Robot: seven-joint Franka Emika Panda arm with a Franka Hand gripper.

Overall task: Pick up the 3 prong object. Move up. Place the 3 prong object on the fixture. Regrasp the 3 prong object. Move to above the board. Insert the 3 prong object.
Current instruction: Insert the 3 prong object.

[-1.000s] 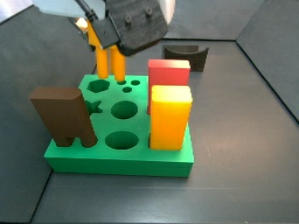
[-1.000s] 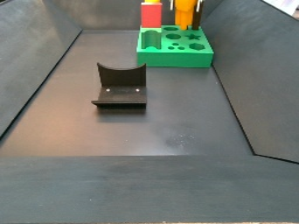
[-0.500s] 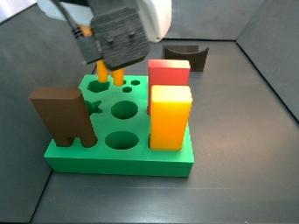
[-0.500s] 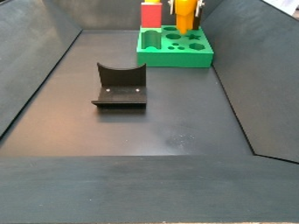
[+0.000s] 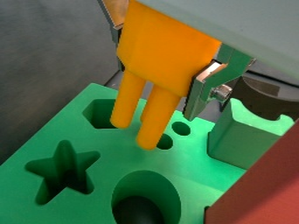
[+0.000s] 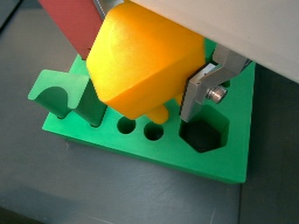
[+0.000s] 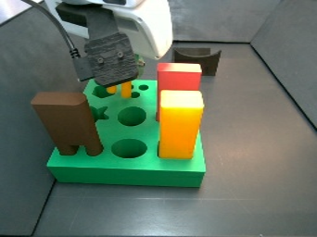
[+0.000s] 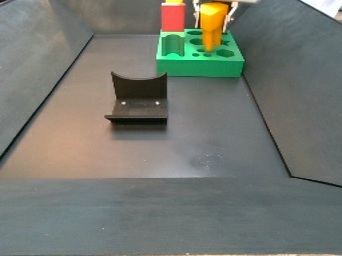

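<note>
— What does the arm look like?

— A white rounded shell above a dark grey gripper body with a ribbed face, low over the green block. A black cable loops down beside it.

— And the fingers?

— Flat silver plates with stepped edges and a round screw hole; the same plate shows in a wrist view. The pads are hidden.

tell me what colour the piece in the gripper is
Orange-yellow; the 2 prong object in the gripper shows best in a wrist view.

Hand with 2 prong object above board
</note>
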